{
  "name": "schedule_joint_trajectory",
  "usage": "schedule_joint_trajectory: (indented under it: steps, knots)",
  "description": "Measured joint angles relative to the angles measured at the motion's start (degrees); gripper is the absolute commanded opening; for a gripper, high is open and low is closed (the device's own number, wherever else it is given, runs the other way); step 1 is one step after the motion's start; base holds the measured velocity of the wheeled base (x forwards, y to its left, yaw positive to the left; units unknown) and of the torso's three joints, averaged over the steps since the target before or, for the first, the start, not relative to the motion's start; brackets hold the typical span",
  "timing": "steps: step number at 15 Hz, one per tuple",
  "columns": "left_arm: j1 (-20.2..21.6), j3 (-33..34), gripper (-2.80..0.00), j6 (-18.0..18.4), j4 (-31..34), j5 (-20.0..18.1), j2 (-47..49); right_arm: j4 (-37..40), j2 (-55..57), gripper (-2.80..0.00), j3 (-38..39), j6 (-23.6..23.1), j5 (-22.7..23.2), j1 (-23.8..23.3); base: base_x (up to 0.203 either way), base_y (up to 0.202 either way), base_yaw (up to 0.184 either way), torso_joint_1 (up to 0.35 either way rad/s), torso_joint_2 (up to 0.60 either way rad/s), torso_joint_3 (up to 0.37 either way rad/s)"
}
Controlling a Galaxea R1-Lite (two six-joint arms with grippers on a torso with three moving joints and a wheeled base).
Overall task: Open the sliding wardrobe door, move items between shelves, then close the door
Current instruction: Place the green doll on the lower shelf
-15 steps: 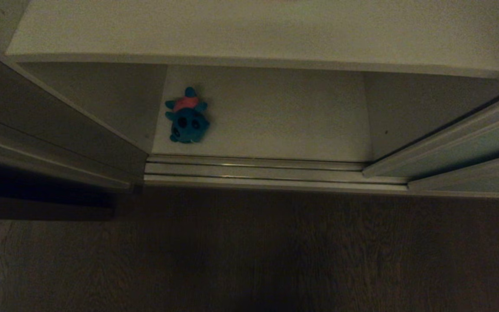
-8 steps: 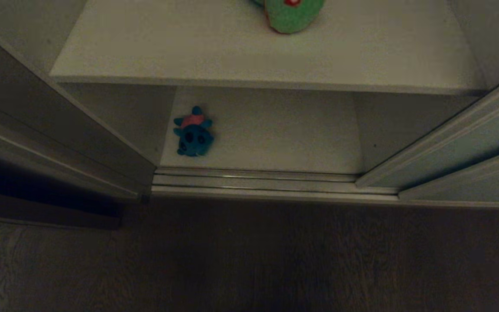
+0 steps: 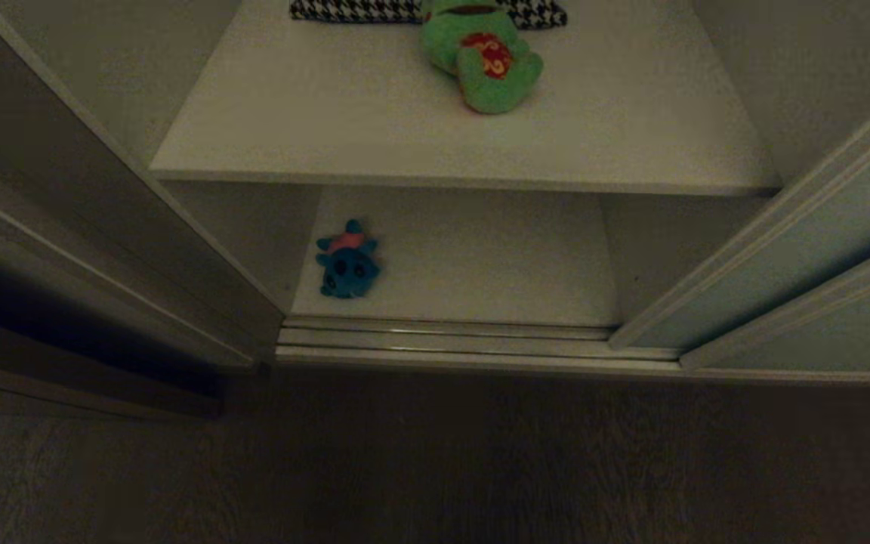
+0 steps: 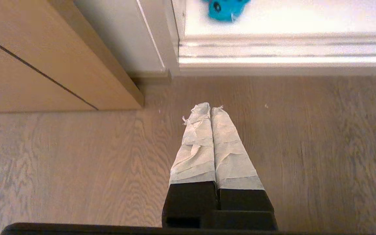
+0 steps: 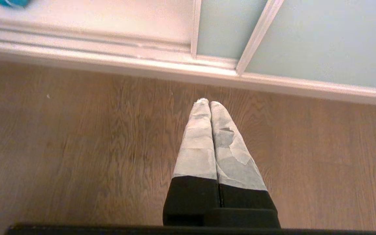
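Dim wood-grain floor (image 3: 435, 468) beside brown side frame (image 3: 87, 355).

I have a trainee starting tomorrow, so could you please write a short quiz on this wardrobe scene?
1. True or false: the green frog and the teal toy lie on the same shelf.
2. Multiple choice: the houndstooth cushion lies A) on the wooden floor, B) on the upper shelf behind the frog, C) on the floor track.
3. Short answer: how do the fingers of the left hand and right hand stand, and what lies below them?

Key:
1. False: the frog lies on the upper shelf, the teal toy on the bottom board.
2. B.
3. Both shut and empty, above the wooden floor.
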Motion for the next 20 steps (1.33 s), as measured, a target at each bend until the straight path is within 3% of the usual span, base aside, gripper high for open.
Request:
schedule_joint_trajectory:
  steps: [11, 20]
  knots:
    - [0.00, 0.00, -2.80, 0.01, -0.05, -0.01, 0.06, 0.00, -0.07, -2.80, -0.01, 0.01, -0.01, 0.00, 0.000, 0.000, 0.000, 0.002, 0.00, 0.198]
    - [0.00, 0.00, -2.80, 0.52, 0.04, -0.01, 0.11, 0.01, -0.07, -2.80, 0.07, 0.00, 0.00, 0.00, 0.000, 0.000, 0.000, 0.001, 0.00, 0.021]
